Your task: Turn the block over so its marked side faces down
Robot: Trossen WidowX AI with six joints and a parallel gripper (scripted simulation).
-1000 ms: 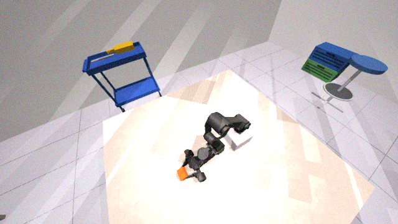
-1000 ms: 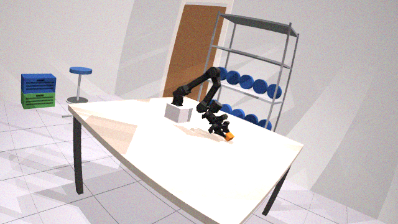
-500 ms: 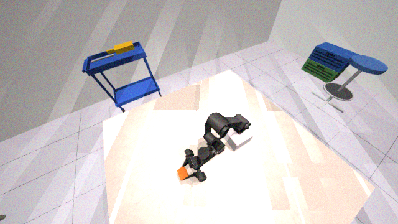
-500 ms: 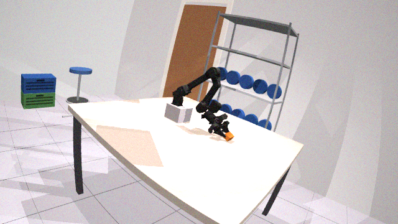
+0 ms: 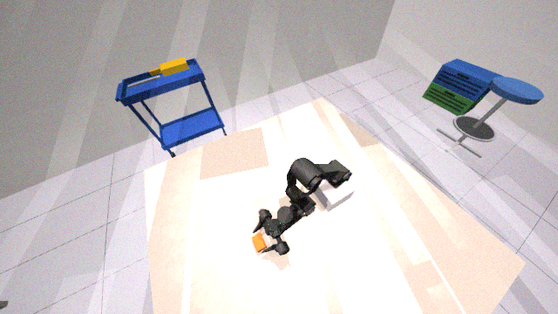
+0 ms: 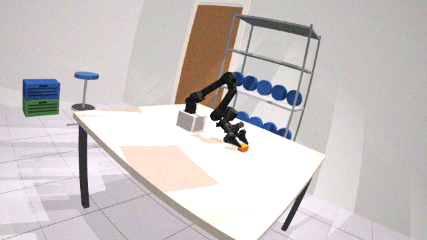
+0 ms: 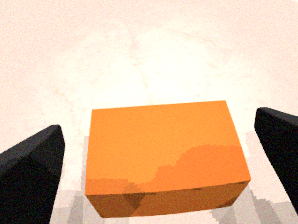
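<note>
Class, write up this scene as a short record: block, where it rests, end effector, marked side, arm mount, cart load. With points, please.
block: orange (image 5: 259, 242) (image 6: 243, 148) (image 7: 165, 147), between the fingertips but not gripped
rests on: the table (image 5: 235, 153) (image 6: 167, 167), as far as the exterior view shows
end effector: open (image 5: 259, 242) (image 6: 244, 145) (image 7: 159, 120), a gap on each side of the block
marked side: cannot tell; no mark shows on the visible faces
arm mount: pale box (image 5: 333, 198) (image 6: 190, 121)
cart load: yellow item (image 5: 174, 66) on the blue cart's (image 5: 192, 129) top tray

We see one plain orange block (image 5: 259, 242) (image 6: 243, 148) (image 7: 167, 147), a short box shape, its upper face and one side in view. It rests on the surface between the open fingers, with gaps at its left and right.
</note>
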